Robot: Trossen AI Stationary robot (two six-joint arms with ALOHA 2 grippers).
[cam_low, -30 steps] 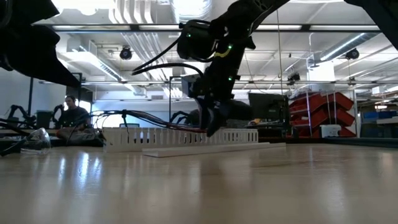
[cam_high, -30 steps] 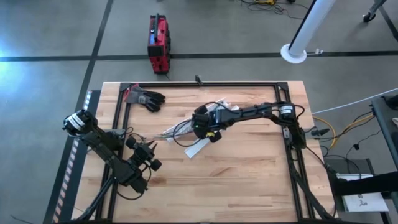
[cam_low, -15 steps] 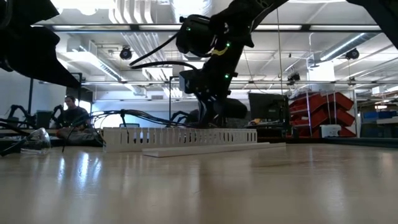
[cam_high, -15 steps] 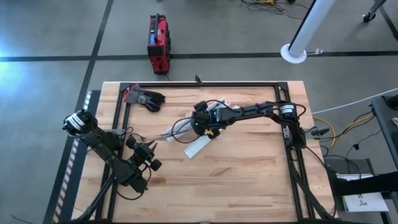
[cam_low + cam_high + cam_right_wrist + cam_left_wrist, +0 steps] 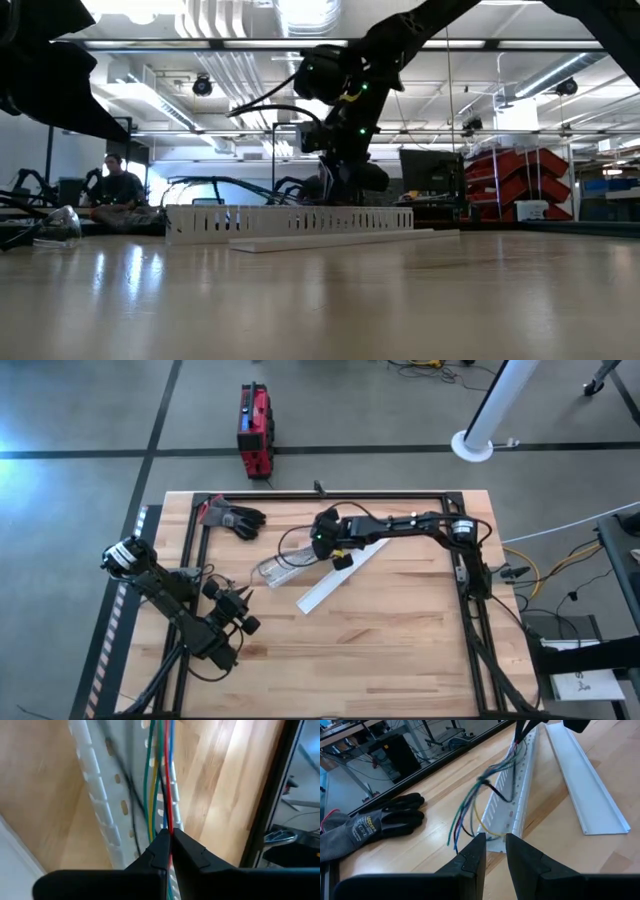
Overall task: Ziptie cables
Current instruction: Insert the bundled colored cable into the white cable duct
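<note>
Right hand [image 5: 322,541] pulled toward far side of worktop [image 5: 400,650] since earlier frame, fingers pinched shut on cables [image 5: 161,775]. Cables: thin green, red, blue, yellow, dark strands, lifted above white slotted channel [image 5: 517,790], ends drooping. Flat lid [image 5: 340,575] alongside. Left hand [image 5: 243,597] near-left, fingers slightly apart. Near half of worktop open.

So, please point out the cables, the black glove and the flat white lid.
cables [image 5: 470,807], left wrist view, middle of the loose bunch.
black glove [image 5: 375,822], left wrist view, its palm.
flat white lid [image 5: 585,782], left wrist view, its middle.
</note>
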